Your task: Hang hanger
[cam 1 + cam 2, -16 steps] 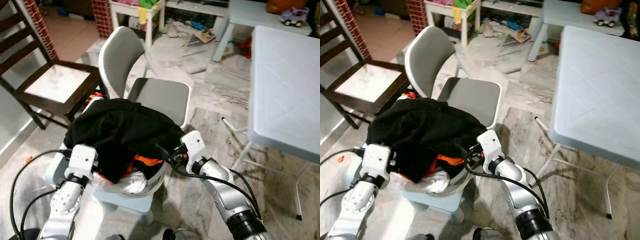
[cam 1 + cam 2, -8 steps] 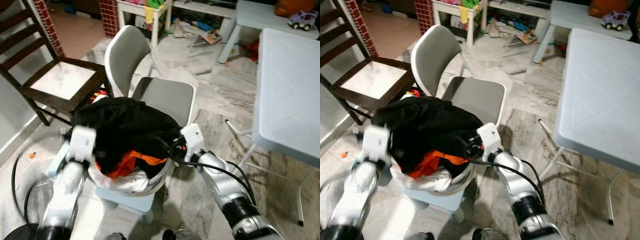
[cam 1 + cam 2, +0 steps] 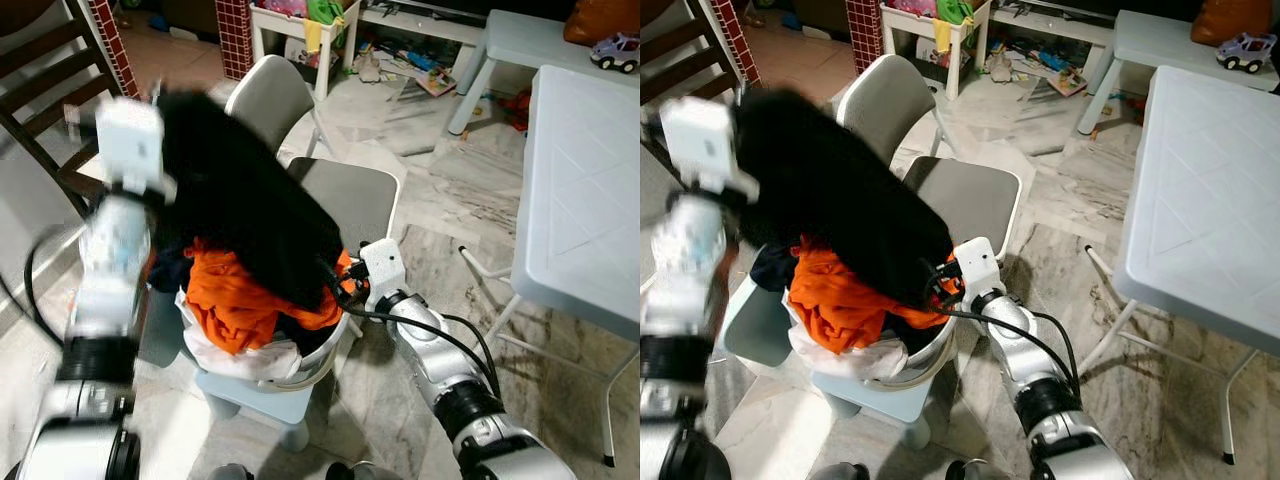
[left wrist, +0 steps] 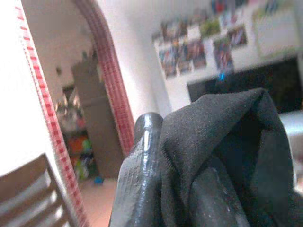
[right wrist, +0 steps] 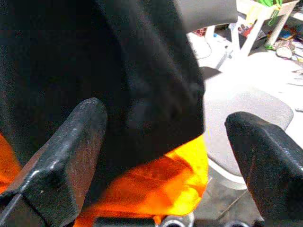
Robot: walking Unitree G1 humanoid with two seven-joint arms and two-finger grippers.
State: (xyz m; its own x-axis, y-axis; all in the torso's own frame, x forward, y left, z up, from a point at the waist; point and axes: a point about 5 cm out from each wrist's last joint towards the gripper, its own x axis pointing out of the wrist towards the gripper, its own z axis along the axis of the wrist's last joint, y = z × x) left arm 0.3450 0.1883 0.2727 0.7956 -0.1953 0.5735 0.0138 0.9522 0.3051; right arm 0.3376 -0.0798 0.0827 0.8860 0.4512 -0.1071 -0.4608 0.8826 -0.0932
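Note:
A black garment (image 3: 240,210) hangs stretched from high on the left down to a white laundry basket (image 3: 300,370). My left gripper (image 4: 177,189) is raised and shut on the garment's top edge, with cloth bunched between its fingers (image 4: 142,179). My right gripper (image 5: 165,156) is open at the basket's right rim, its fingers (image 5: 61,156) either side of the garment's lower end without closing on it. An orange garment (image 3: 235,300) lies uncovered in the basket beneath the black one.
The basket sits on a light blue stool (image 3: 260,395). A grey chair (image 3: 350,195) stands just behind it and a dark wooden chair (image 3: 40,60) at far left. A white table (image 3: 590,170) fills the right side. Toys and clutter lie on the floor beyond.
My left arm has swung up high, lifting the black garment off the basket and baring the orange one. My right gripper stays at the basket's rim. The camera view has shifted slightly.

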